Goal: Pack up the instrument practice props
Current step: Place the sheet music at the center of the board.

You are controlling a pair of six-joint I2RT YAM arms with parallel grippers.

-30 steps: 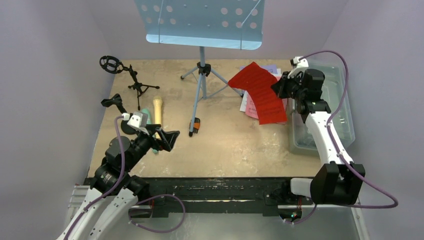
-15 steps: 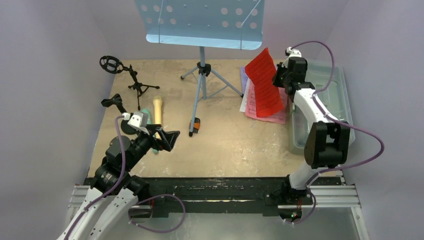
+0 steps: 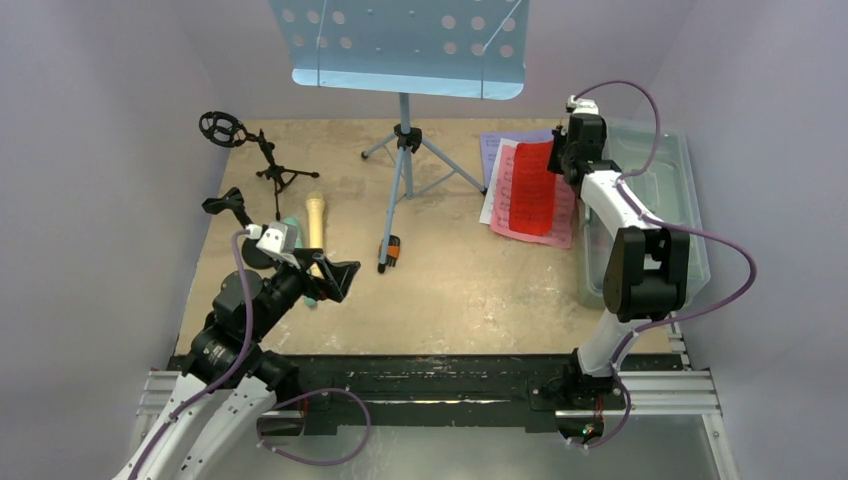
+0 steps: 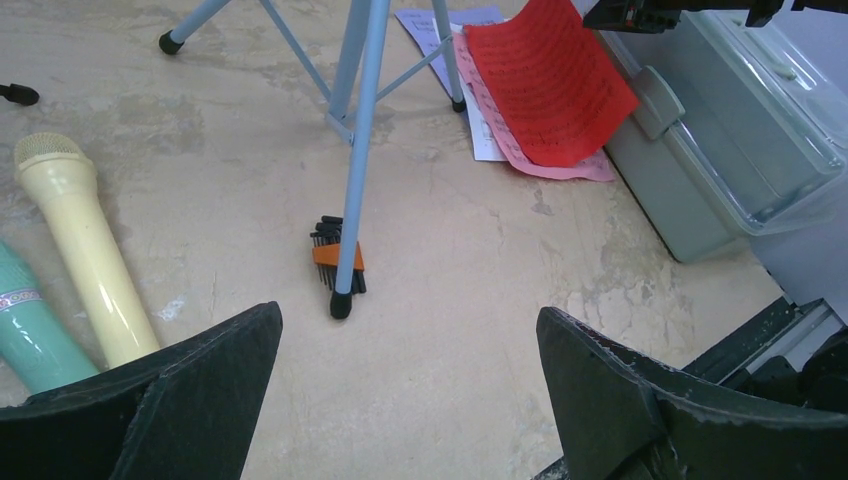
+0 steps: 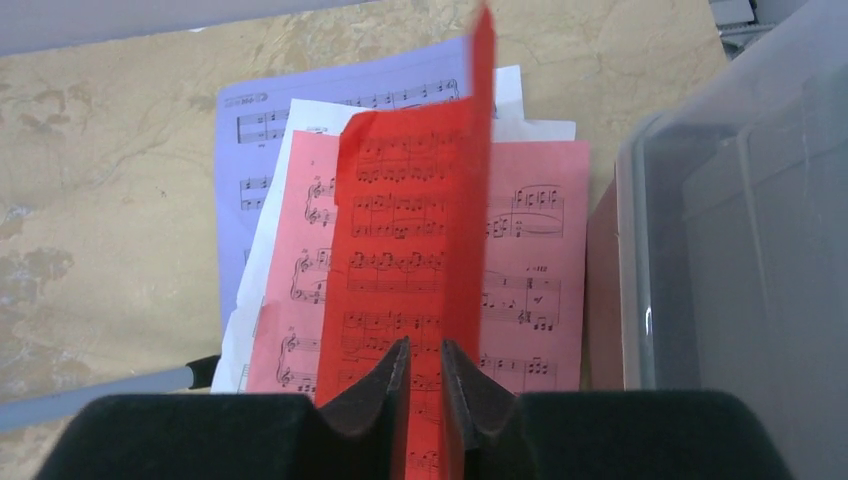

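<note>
Pages, five in one pile, lie below and ahead of the right gripper (image 5: 425,350): one red page (image 5: 400,250), one pink (image 5: 530,260), two white (image 5: 275,230) and one purple (image 5: 240,170). The red page's near edge rises between the right fingers, which stand a narrow slit apart. Whether they pinch the sheet I cannot tell. The rest of that sheet curves down onto the pink one.

One tub (image 4: 720,130) sits just right of those fingers, with its wall against the pile's right edge, so there is little room on that side. To their left the pages reach as far as the stand.

One blue stand (image 3: 404,110) is upright well ahead of the left gripper (image 4: 408,315), its nearest foot about centred between the fingers. One set of hex keys (image 4: 325,240) lies at that foot. The left fingers are spread wide and hold nothing, with bare table under and ahead of them.

Two mics lie side by side just left of the left fingers: a yellow mic (image 4: 85,260) and, further left, a green mic (image 4: 30,330). Two black mic tripods stand beyond them, one (image 3: 272,170) far ahead and the other (image 3: 228,206) close to the table's left edge.
</note>
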